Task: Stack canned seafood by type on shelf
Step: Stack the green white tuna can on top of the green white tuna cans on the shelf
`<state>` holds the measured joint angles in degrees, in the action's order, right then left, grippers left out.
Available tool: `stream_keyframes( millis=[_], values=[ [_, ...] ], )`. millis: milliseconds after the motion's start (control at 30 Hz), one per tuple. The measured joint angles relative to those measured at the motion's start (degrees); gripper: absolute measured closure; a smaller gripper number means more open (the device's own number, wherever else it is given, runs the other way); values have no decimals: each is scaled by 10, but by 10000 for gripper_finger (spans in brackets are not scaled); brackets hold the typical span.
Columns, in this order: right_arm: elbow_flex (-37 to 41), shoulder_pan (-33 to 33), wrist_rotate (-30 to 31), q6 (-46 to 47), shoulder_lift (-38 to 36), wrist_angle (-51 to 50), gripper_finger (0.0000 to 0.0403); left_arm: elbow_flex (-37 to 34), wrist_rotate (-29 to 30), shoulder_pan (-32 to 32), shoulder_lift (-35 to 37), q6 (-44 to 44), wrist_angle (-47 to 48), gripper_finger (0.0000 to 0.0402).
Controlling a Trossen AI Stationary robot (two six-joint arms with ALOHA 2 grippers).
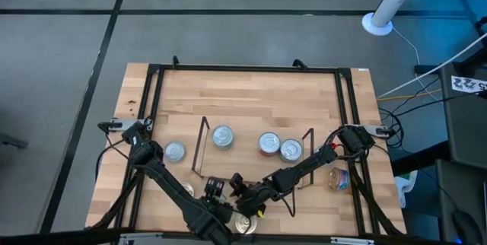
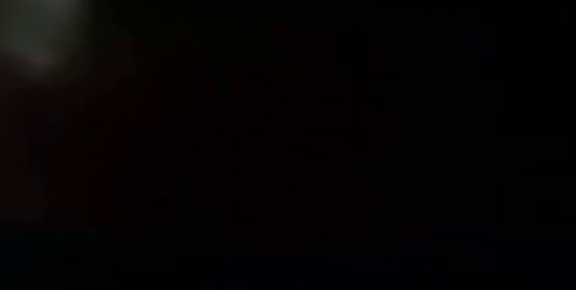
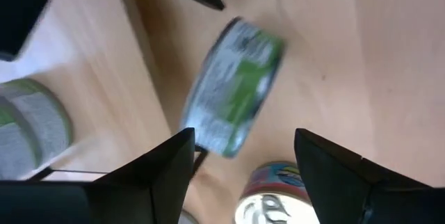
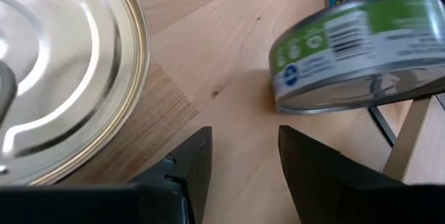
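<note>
My left gripper (image 3: 240, 165) and right gripper (image 4: 243, 158) hang open and empty at the table's near edge, over a gold tin (image 1: 245, 224); three tins (image 1: 222, 135) sit on the shelf (image 1: 251, 165).

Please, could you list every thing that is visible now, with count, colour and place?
Flat round silver-topped tins: four; three between the shelf's uprights, one to their left.
Colourful-labelled tin: one, by the table's right edge.
Gold-topped tins: two; one near edge, by the arms, one further left, beside the left arm.
Green-labelled tins: two; one ahead of both grippers, one among those on the shelf.
Light-wood shelf with black wire uprights: one, mid-table.
Wooden table: one, black-framed.
White pole: one, on the floor.
Left gripper: black, jaws open.
Right gripper: black, jaws open.
</note>
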<state>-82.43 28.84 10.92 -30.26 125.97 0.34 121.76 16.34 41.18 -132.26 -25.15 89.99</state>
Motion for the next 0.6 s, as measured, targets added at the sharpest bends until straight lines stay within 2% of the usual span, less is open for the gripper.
stream_keyframes(
  millis=[133,600],
  values=[
    [0,0,0,0,0,0,235,-15,26,-1,0,1,1,158],
    [0,0,0,0,0,0,235,-17,32,-24,-4,87,-26,158]
  ],
)
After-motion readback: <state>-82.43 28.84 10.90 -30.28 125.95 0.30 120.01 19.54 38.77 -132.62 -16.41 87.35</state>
